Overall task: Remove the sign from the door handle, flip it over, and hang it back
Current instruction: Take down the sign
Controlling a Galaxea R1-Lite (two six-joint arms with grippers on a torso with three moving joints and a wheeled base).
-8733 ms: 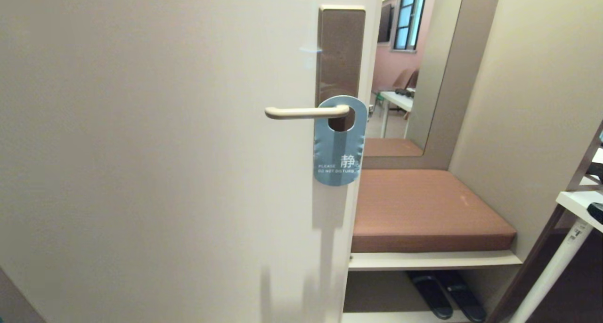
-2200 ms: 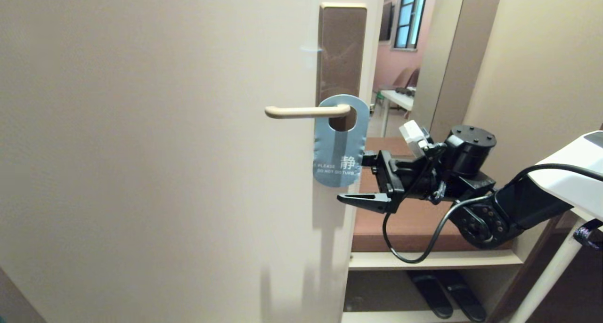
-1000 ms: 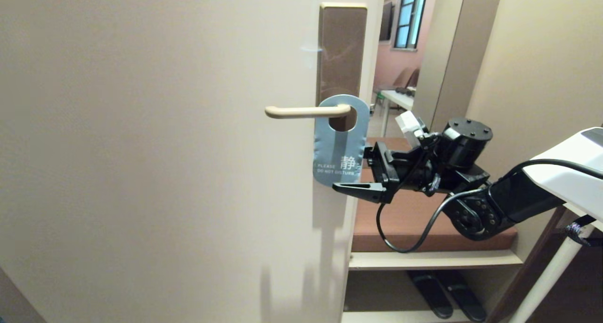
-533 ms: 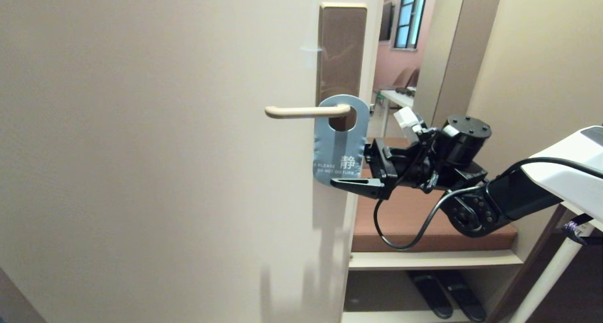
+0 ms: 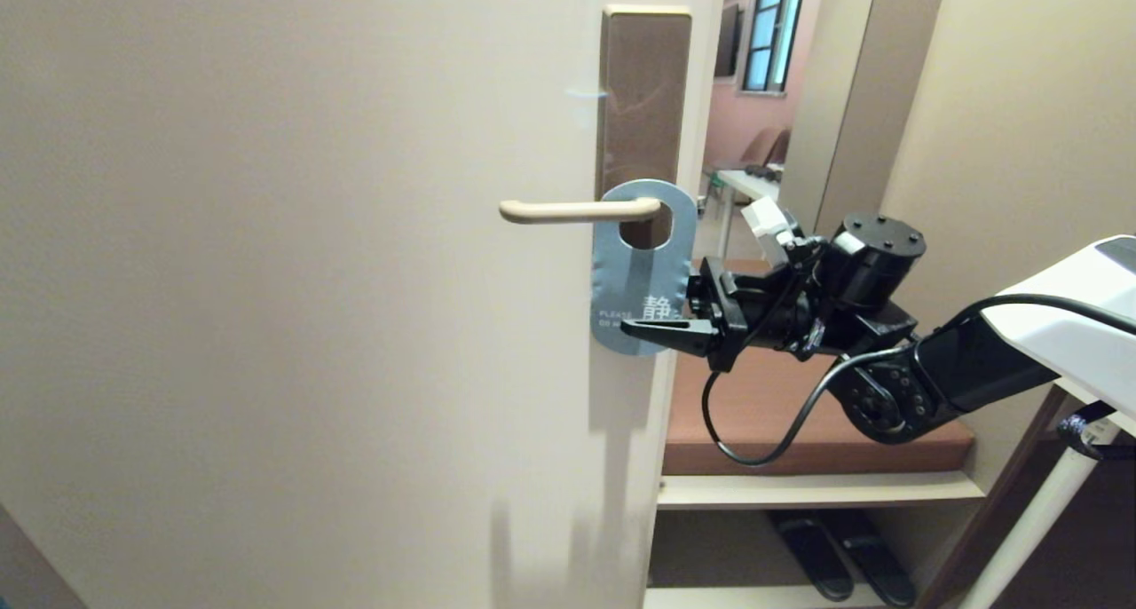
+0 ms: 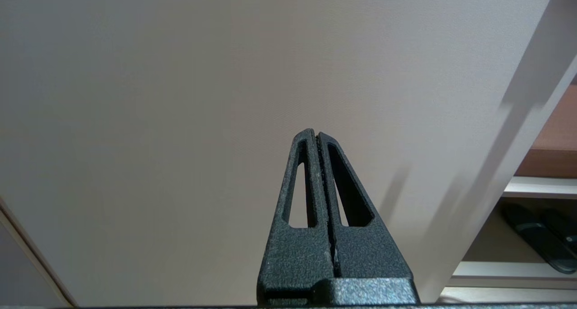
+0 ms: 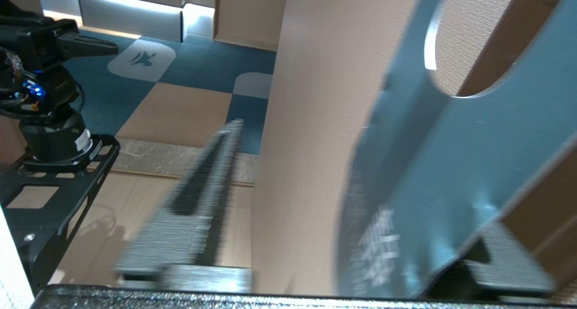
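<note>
The light blue sign (image 5: 635,267) hangs by its round hole on the cream door handle (image 5: 568,210), below the brown plate (image 5: 643,94). My right gripper (image 5: 658,318) reaches in from the right and straddles the sign's lower right part. One black finger (image 5: 661,331) lies across the printed face and the other is hidden behind the card. In the right wrist view the sign (image 7: 455,165) fills the right side, with one blurred finger (image 7: 203,187) still a wide gap away from it, so the jaws are open. My left gripper (image 6: 314,135) is shut, empty and parked facing the door.
The cream door (image 5: 293,307) fills the left. Right of its edge are a brown cushioned bench (image 5: 799,405), dark slippers (image 5: 843,556) on the shelf below, a wall mirror (image 5: 799,121) and a white table leg (image 5: 1038,511) at the far right.
My right gripper has moved left onto the sign's lower end. Its front finger now covers part of the print, and the jaws have narrowed. The left arm has not moved.
</note>
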